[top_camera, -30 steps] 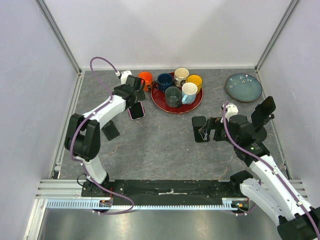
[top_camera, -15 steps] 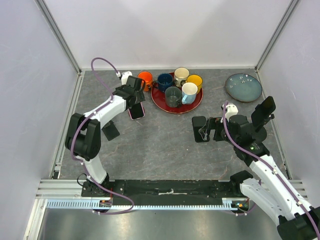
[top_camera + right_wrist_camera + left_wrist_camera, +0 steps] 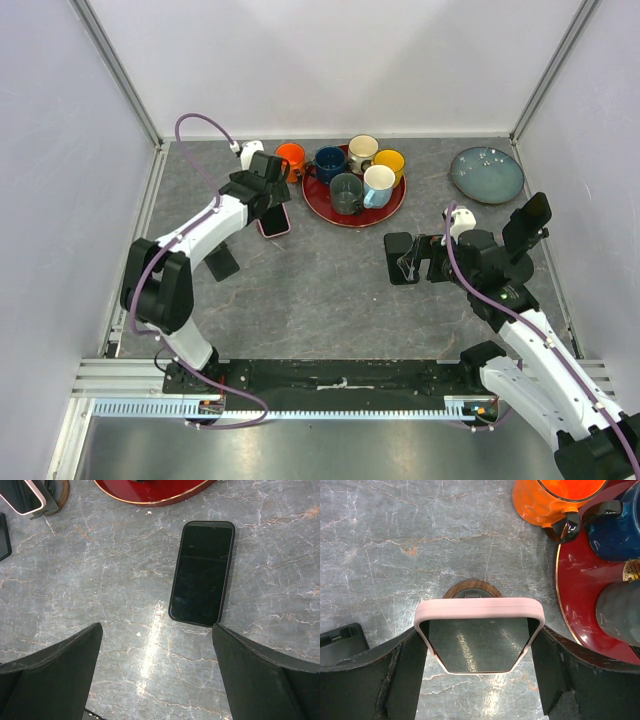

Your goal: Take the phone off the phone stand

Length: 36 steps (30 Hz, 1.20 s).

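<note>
A phone in a pink case (image 3: 479,630) leans on a round wooden phone stand (image 3: 471,587) at the back left of the table. My left gripper (image 3: 479,675) straddles it, and its fingers (image 3: 412,660) press against the phone's two sides near the top. In the top view the phone (image 3: 274,220) sits under the left gripper (image 3: 266,192). The phone (image 3: 22,494) and the stand (image 3: 60,494) also show at the top left of the right wrist view. My right gripper (image 3: 157,632) is open and empty, well above the table.
A black phone (image 3: 202,572) lies flat just beyond the right gripper. A red tray (image 3: 318,207) with several mugs stands right of the stand. An orange mug (image 3: 550,500) is close behind it. A blue plate (image 3: 487,173) sits at the back right. A black block (image 3: 222,262) lies at the left.
The left arm's elbow has swung outward to the left and its cable has shifted. Its gripper stays on the pink phone. The right arm has not moved.
</note>
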Each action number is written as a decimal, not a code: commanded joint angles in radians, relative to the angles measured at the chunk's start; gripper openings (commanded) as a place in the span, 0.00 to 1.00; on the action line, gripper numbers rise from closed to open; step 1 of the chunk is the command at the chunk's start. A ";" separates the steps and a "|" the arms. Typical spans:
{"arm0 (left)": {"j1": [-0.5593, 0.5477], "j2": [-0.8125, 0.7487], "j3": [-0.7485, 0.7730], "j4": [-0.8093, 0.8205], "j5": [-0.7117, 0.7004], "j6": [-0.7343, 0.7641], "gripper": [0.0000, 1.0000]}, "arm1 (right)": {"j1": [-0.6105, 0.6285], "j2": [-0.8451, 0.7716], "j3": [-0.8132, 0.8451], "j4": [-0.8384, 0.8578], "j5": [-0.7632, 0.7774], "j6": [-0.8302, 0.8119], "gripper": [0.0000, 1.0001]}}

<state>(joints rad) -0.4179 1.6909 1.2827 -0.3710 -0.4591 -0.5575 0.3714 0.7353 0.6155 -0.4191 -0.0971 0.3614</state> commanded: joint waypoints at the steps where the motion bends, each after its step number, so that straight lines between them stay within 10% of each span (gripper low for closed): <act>1: -0.012 -0.097 -0.016 0.078 -0.035 0.024 0.32 | 0.006 0.004 0.001 0.033 -0.006 -0.010 0.98; 13: -0.059 -0.292 -0.077 0.107 0.072 0.015 0.30 | 0.004 0.006 0.006 0.078 -0.159 0.014 0.98; 26: -0.125 -0.459 -0.175 0.073 0.539 -0.131 0.27 | 0.046 0.033 -0.006 0.307 -0.395 0.114 0.98; 36: -0.255 -0.467 -0.210 0.141 0.583 -0.225 0.27 | 0.211 0.121 -0.051 0.499 -0.285 0.134 0.96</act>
<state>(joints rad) -0.6380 1.2663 1.0641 -0.3397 0.0731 -0.7040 0.5232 0.8223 0.5636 -0.0380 -0.4393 0.4938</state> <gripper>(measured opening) 0.814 0.974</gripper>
